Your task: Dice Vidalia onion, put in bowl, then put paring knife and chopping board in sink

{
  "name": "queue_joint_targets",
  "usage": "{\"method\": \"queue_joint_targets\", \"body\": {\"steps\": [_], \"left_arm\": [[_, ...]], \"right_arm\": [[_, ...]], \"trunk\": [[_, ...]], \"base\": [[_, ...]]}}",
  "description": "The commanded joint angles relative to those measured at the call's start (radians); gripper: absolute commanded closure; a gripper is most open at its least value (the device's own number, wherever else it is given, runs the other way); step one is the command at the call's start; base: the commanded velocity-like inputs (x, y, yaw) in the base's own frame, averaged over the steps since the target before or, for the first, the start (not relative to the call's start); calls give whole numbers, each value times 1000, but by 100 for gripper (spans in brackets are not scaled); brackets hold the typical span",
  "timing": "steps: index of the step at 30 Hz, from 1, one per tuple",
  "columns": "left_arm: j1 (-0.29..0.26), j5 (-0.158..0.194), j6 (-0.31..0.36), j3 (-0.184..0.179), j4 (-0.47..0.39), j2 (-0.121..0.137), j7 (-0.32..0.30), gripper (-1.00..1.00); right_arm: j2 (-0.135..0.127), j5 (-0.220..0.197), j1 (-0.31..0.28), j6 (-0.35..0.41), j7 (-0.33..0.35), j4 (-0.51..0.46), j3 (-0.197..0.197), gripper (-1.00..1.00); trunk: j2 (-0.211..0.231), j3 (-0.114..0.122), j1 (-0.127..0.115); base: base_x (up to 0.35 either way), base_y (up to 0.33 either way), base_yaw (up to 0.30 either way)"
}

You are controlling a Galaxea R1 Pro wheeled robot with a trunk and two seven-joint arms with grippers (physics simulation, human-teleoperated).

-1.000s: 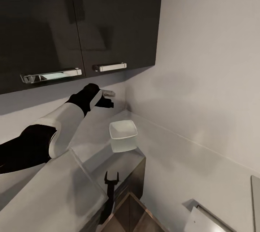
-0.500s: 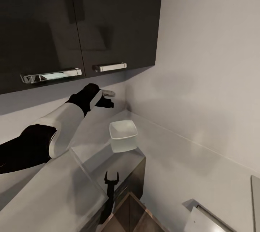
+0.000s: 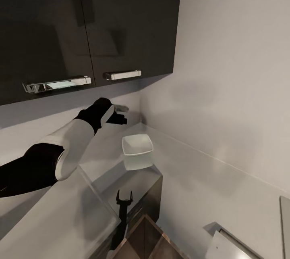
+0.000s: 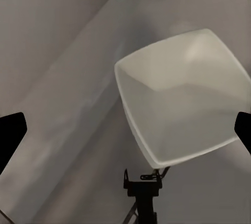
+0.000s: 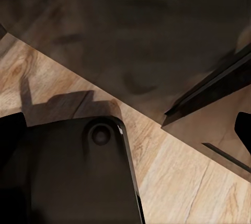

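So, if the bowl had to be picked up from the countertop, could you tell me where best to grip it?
I would pinch the bowl by its thin raised rim, one finger inside and one outside, coming down from above. It sits upright and open, and looks too wide to span whole. The left gripper is raised beyond it, so the far rim seems nearest. The countertop leaves little room to get under it.

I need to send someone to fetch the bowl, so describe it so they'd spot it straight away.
Look under the dark wall cabinets, where the grey countertop runs into the corner. The bowl sits there near the counter's edge: deep, white, squarish with rounded corners, empty, the one loose item on that stretch.
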Motion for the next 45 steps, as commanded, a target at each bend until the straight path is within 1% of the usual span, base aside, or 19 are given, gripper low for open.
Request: {"method": "queue_joint_targets", "body": {"steps": [1, 9, 18, 20, 22, 23, 24, 25, 26, 29, 31, 38, 41, 45], "left_arm": [[0, 3, 3, -6, -1, 1, 1, -100], [1, 3, 3, -6, 0, 1, 1, -100], [12, 4, -1, 0, -8, 10, 1, -100], [13, 4, -1, 9, -8, 10, 1, -100], [13, 4, -2, 31, -10, 10, 1, -100], [13, 4, -2, 55, -14, 10, 1, -100], [13, 4, -2, 98, -29, 11, 1, -100], [13, 4, -2, 112, -37, 11, 1, -100], [13, 4, -2, 148, -61, 11, 1, -100], [13, 4, -2, 176, -92, 11, 1, -100], [13, 4, -3, 185, -106, 10, 1, -100], [13, 4, -6, 191, -129, 11, -1, -100], [13, 4, -28, 191, -129, 11, -1, -100], [13, 4, -81, 190, -124, 11, -1, -100]], "right_arm": [[0, 1, 0, 0, -4, -2, 1, -100], [0, 1, 0, 0, 0, -2, 1, -100], [0, 1, 0, 0, 8, -2, 1, -100], [0, 1, 0, 0, 8, -2, 1, -100], [0, 1, 0, 0, 8, -2, 1, -100], [0, 1, 0, 0, 8, -2, 1, -100], [0, 1, 0, 0, 8, -2, 1, -100], [0, 1, 0, 0, 8, -2, 1, -100], [0, 1, 0, 0, 8, -2, 0, -100], [0, 1, 0, 0, 7, -2, -1, -100], [-1, 1, 0, 0, 7, -2, -2, -100], [0, 1, 0, 0, 8, -2, -1, -100], [0, 1, 0, 0, 8, -2, -1, -100], [0, 1, 0, 0, 8, -2, -1, -100]], "trunk": [[-2, -2, 1], [-2, -4, 1], [-2, -16, 1], [-2, -19, 1], [-2, -23, 1], [-2, -24, 1], [-2, -26, 1], [-2, -27, 1], [-2, -29, 1], [-2, -34, 1], [-2, -37, 1], [-2, -48, 1], [-2, -53, 1], [-2, -59, 1]], "base": [[0, 0, 0], [0, 0, 0], [0, 0, 0], [0, 0, 0], [0, 0, 0], [0, 0, 0], [0, 0, 0], [0, 0, 0], [0, 0, 0], [0, 0, 0], [0, 0, 0], [0, 0, 0], [0, 0, 0], [0, 0, 0]]}}
